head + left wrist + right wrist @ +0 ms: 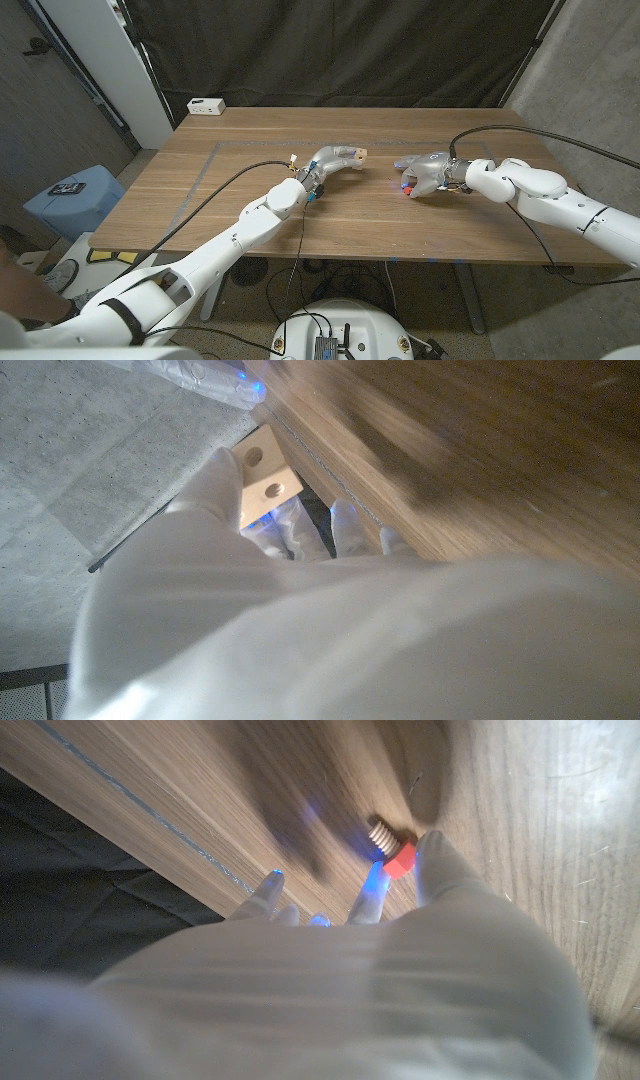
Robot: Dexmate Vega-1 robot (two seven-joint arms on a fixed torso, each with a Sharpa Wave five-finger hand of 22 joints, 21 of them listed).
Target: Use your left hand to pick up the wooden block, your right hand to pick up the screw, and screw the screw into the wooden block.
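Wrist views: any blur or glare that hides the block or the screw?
Left wrist view: own left hand soft and overexposed, table smeared, wooden block with its holes still sharp. Right wrist view: right hand blurred, table streaked, screw readable, red head and threads. Head view: evenly lit, sharp.

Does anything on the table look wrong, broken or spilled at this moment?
Nothing stands out. The left hand holds the wooden block, and the right hand pinches the screw by its red head. The table looks clean.
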